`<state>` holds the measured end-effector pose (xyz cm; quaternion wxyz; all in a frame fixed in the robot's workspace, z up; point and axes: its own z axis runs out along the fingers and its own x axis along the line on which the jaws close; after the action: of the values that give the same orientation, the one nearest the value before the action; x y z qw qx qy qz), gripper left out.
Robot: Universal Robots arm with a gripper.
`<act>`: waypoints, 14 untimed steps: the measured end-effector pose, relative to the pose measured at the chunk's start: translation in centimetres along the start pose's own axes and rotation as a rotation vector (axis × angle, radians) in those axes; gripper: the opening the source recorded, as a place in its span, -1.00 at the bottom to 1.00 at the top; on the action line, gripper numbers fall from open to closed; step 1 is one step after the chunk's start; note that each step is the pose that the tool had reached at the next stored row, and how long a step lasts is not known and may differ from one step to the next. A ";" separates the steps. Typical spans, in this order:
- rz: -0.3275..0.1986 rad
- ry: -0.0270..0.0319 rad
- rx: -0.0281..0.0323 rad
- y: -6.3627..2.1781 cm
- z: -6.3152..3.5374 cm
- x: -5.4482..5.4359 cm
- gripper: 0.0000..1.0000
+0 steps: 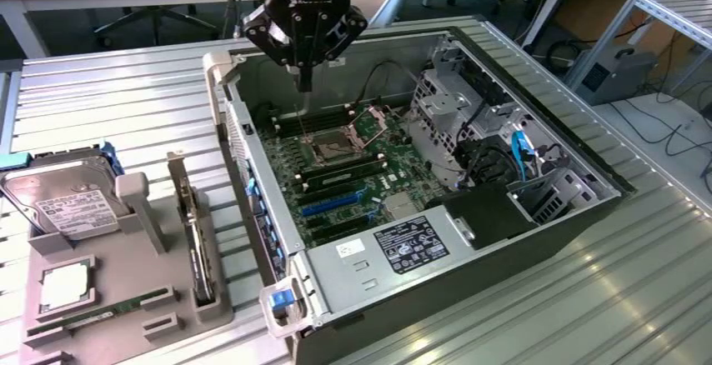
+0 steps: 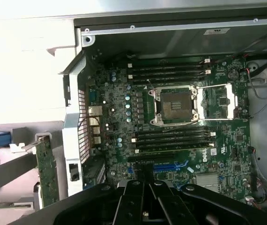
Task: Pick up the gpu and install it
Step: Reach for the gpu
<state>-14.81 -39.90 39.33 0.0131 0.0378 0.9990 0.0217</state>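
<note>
**Gripper shut and empty over the open case, gpu in its holder**

The gripper [image 1: 303,80] hung above the open computer case [image 1: 333,275], its fingers pressed together with nothing between them. It pointed down towards the far end of the motherboard [image 1: 356,177], near the CPU socket [image 1: 333,144], and did not touch the board. The gpu [image 1: 198,252] stood on edge in a slot of the grey holder tray [image 1: 133,261], on the exterior view's left of the case, with its metal bracket at the end farther from that camera. It was well apart from the gripper. A hard drive [image 1: 72,207] sat in the same tray, near the card. Case and tray both rested on the ribbed metal table [image 1: 112,98]
</note>
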 end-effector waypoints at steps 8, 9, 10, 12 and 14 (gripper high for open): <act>0.000 -0.0002 0.0000 -0.31 -0.11 4.1 -0.79; 0.000 -0.0002 -0.0001 -0.35 -0.13 4.6 -0.79; 0.000 -0.0002 0.0000 -0.38 -0.14 5.1 -0.79; 0.000 -0.0003 0.0000 -0.46 -0.17 6.2 -0.79; 0.000 -0.0004 -0.0001 -0.55 -0.20 7.3 -0.79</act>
<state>-22.13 -39.89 39.33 0.0133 0.0380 0.9990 0.0218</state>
